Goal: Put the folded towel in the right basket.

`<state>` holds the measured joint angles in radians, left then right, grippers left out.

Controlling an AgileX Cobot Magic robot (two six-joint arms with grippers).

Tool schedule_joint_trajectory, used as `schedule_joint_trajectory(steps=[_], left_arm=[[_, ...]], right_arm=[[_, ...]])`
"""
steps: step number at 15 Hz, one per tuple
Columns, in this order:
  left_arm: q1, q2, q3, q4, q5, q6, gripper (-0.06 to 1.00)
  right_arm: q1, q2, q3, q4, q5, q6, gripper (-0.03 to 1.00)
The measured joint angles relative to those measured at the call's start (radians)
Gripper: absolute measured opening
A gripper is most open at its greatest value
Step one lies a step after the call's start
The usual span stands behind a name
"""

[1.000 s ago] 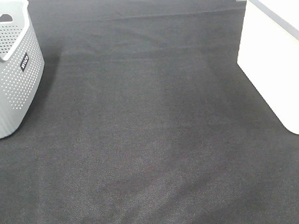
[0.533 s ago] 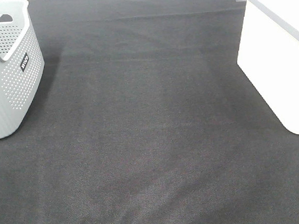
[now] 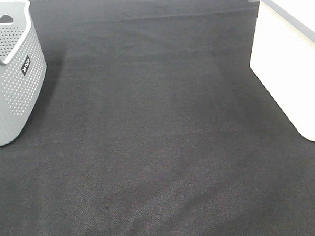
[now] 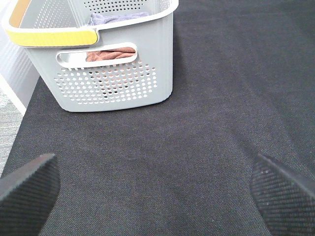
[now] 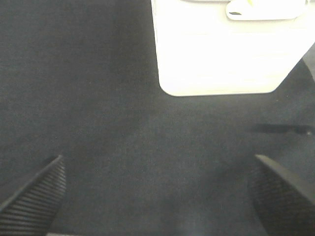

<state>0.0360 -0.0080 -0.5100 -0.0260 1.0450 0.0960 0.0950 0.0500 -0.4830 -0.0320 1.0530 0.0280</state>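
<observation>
The white right basket (image 3: 290, 54) stands at the right edge of the black cloth; it also shows in the right wrist view (image 5: 226, 49). The grey perforated left basket (image 3: 11, 72) stands at the left; in the left wrist view (image 4: 113, 73) it holds folded towels, a reddish-brown one (image 4: 110, 55) and a greyish-purple one (image 4: 118, 18). No towel lies on the cloth. My left gripper (image 4: 157, 196) is open and empty, facing the grey basket. My right gripper (image 5: 157, 196) is open and empty, facing the white basket. Neither gripper shows in the exterior high view.
A black cloth (image 3: 158, 139) covers the table between the two baskets. The grey basket has a yellow handle (image 4: 49, 35). A pale floor strip (image 4: 10, 98) shows past the cloth's edge in the left wrist view.
</observation>
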Motion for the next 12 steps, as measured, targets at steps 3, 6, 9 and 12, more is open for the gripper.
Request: schedule_joint_trajectory(steps=[3,6,9,12], left_arm=[[0.0,0.0,0.0,0.0,0.0,0.0,0.98],[0.0,0.0,0.0,0.0,0.0,0.0,0.98],[0.0,0.0,0.0,0.0,0.0,0.0,0.98],[0.0,0.0,0.0,0.0,0.0,0.0,0.98]], right_arm=[[0.0,-0.053,0.026,0.001,0.051,-0.002,0.96],[0.0,-0.053,0.028,0.002,0.051,-0.002,0.96],[0.0,-0.053,0.028,0.006,0.051,-0.002,0.96],[-0.034,-0.053,0.028,0.006,0.051,-0.002,0.96]])
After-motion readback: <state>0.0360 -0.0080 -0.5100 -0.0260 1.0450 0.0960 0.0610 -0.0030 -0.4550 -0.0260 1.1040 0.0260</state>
